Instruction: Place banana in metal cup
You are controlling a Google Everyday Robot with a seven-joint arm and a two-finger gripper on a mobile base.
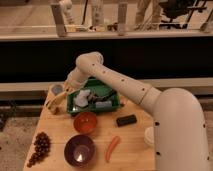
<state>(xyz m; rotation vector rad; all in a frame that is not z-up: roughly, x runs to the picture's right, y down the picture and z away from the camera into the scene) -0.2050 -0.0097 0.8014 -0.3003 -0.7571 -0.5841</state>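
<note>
The banana (53, 103), pale yellow with brown streaks, hangs at the table's back left corner, just below and in front of the small metal cup (57, 90). My gripper (61, 98) reaches down from the white arm and is shut on the banana's upper end, right next to the cup's rim. The banana's lower end points left and down toward the table edge. The cup stands upright; I can see into it.
A green tray (112, 95) with a grey-blue lump (82, 98) sits right of the gripper. In front are an orange bowl (85, 121), purple bowl (79, 150), orange carrot-like piece (112, 148), black block (126, 120), white cup (150, 136) and dark grapes (40, 147).
</note>
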